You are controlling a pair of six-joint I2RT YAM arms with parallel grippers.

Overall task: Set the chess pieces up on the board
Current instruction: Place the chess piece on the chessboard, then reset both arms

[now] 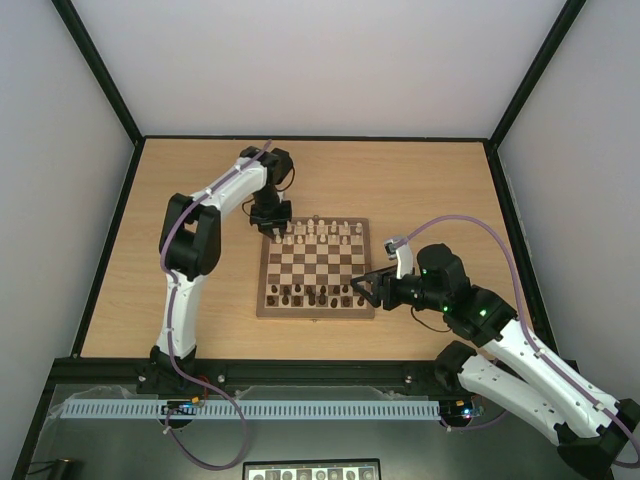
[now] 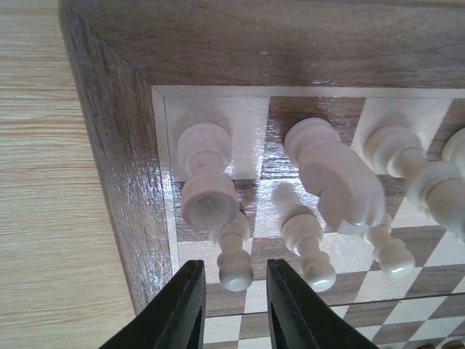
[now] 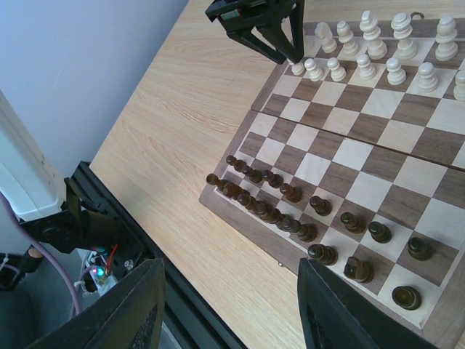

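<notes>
At far-left corner of board (image 2: 116, 145), left gripper (image 2: 234, 291) hangs over cream pawn (image 2: 234, 254), jaws slightly parted, nothing clamped. Pawn upright beside rook (image 2: 209, 196). Lift straight up; avoid clipping neighbours. Right gripper (image 3: 229, 305) wide apart, empty, near dark pieces (image 3: 290, 211).

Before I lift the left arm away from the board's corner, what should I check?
1. Are the left fingers free of the corner pawn? They are slightly apart, with a gap on each side of its head: ok.
2. Is the corner pawn upright on the board? ok.
3. Are the rook and knight behind it upright? ok.
4. Are the right fingers empty? They are wide apart and hold nothing: ok.
5. Is every pale piece placed? The rows are partly out of view and the top view is too small: cannot tell.
</notes>
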